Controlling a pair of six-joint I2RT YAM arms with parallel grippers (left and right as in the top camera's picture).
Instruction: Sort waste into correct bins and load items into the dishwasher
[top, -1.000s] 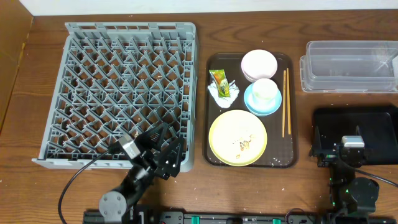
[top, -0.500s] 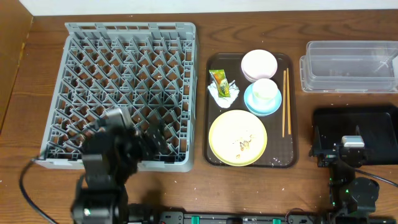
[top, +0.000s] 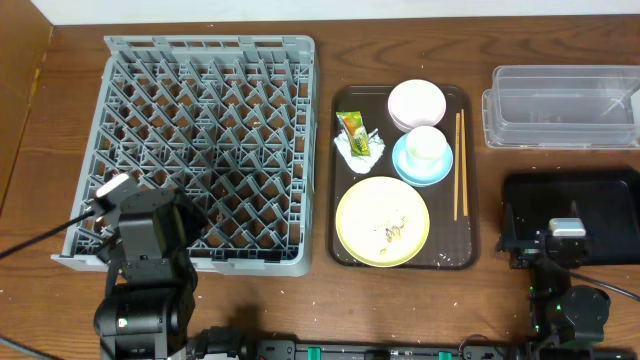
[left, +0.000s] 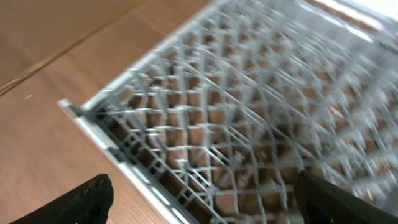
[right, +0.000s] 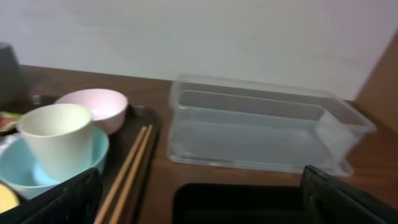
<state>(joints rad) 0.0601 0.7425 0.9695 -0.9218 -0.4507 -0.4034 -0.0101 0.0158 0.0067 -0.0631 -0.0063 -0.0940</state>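
Here, the left gripper (left: 208, 202) is spread wide with nothing between its black fingertips (left: 87, 200). It hangs over the front left corner of the grey dish rack (left: 249, 112), whose lattice of pegs fills the blurred wrist view. Seen from overhead, the left arm covers that same corner.

The right gripper (right: 199, 202) is likewise wide open and empty, poised over the black tub (top: 600, 200) near the right edge of the wooden table (top: 40, 300). Just beyond it lies the clear plastic tub (right: 261, 130).

A dark-brown tray (top: 345, 255) sits between the rack and the tubs, well apart from the left gripper and nearer the right one. On it:
- A pale-pink bowl (top: 416, 102) sits at the back.
- In front of the bowl, a small white cup (top: 427, 145) stands upright on a light-blue saucer (top: 410, 168).
- At the front, a pale-yellow plate (top: 372, 215) carries whitish crumbs (top: 393, 232).
- Wooden chopsticks (top: 460, 165) lie side by side along the tray's right edge.
- Left of the saucer, a green-yellow wrapper (top: 353, 132) rests on a crumpled white tissue (top: 350, 152).
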